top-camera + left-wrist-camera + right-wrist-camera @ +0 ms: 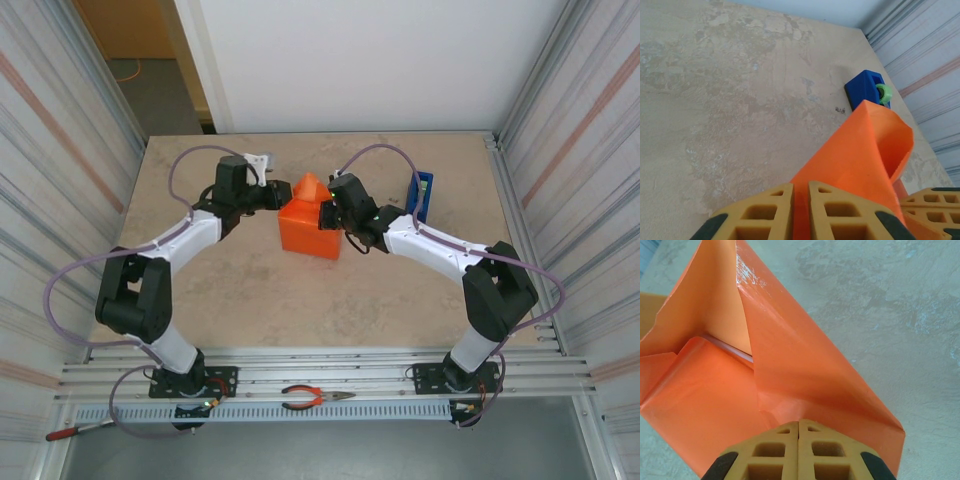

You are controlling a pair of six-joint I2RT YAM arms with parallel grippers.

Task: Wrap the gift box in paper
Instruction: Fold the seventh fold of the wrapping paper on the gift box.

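The orange paper [310, 238] is folded round the gift box at the table's middle, so the box itself is hidden under it. One triangular flap [310, 186] stands up at the far side. My left gripper [276, 196] reaches in from the left. In the left wrist view it [800, 189] is slightly open, with its fingers either side of a strip of that paper [865, 150], which curls up ahead of the fingers. From the right comes my right gripper [329, 212]. Its fingertips [799, 423] are tight together and rest against a creased fold of the paper [805, 370].
A blue tape dispenser [420, 197] with a green roll [883, 93] stands right of the box near the back. Red-handled pliers [315, 398] lie on the front rail. Corrugated metal walls close in both sides of the beige table [250, 290].
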